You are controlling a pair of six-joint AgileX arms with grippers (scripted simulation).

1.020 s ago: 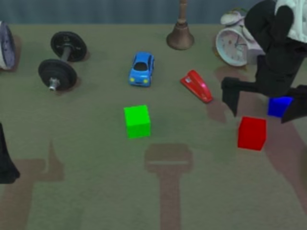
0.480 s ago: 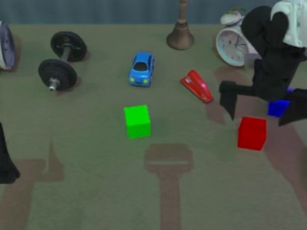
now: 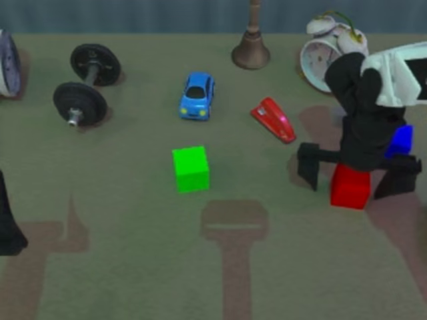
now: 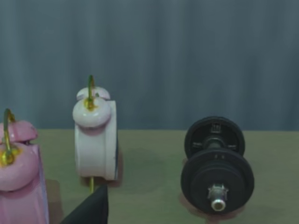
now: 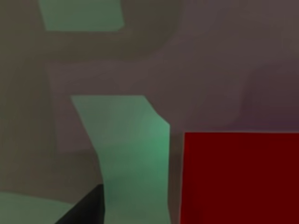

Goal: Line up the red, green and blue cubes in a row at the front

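Top view: the red cube sits at the right of the table, matte and plain-faced, its edges turned slightly off the table's lines; being a cube, it has no long axis. The right gripper stands directly over it, fingers spread wide, one dark finger to the cube's left and the other to its right, neither visibly touching it. The blue cube lies just beyond, farther right, mostly hidden by the arm. The green cube rests well apart, near the table's centre, matte, likewise slightly rotated.

Right wrist view: the red cube fills one corner as a flat, unmarked face on the green table.

Around them: a red wedge-shaped stapler, a blue toy car with its yellow headlights facing near, a brown bell, a pale alarm clock and a black dumbbell far left. The left gripper is parked at the left edge; whether it is open cannot be told.
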